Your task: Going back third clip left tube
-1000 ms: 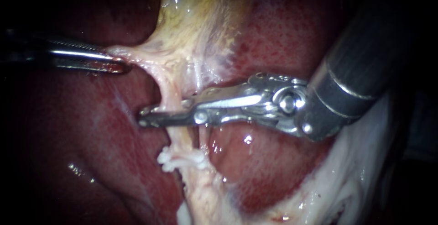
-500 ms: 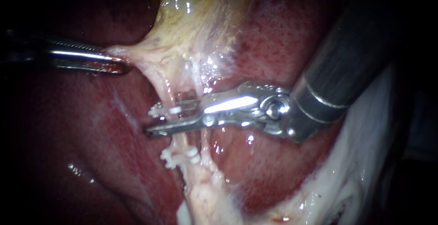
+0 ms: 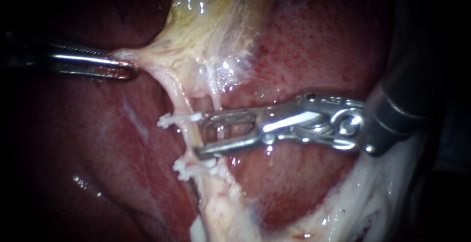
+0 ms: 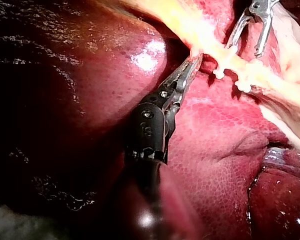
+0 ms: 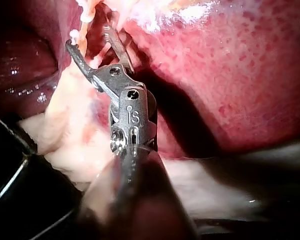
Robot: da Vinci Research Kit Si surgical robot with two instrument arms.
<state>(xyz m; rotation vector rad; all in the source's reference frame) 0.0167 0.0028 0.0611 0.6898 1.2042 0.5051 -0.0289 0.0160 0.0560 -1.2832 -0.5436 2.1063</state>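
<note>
- Liver [image 3: 319,45]: red, wet bed lying behind the left tube and to both sides of it.
- Gallbladder [image 3: 211,21]: pale yellow sheet above the left tube, narrowing down into it. It looks drawn taut toward the left instrument.
- Right instrument [image 3: 202,134]: its shaft enters on the right-tube side of the left tube. The jaws stand apart with a clear gap and grip nothing. The upper jaw tip lies just beside the left tube, at the upper clip's end. The lower jaw tip touches or nearly touches the left tube just above the lower clip. The thin right tube [image 3: 216,99] appears to run through the gap between the jaws.
- Left instrument [image 3: 125,70]: jaws clamped on a fold of the gallbladder's edge, up and off to the side of the left tube, away from the right instrument.
- Left tube [image 3: 179,102]: pale cord stretched from the gallbladder downward, carrying both clips.
- Upper clip [image 3: 179,119]: white bar seated across the left tube.
- Lower clip [image 3: 192,167]: white cluster further down the left tube. Cannot tell whether it is one clip or two.
- Step, judged: a clip sits on the tube and the right jaws are empty, so this is the back-off phase.
- Next move, judged: draw the right instrument straight back along its shaft, away from the left tube. Keep it clear of the upper clip and the right tube while the left instrument holds tension.
</note>
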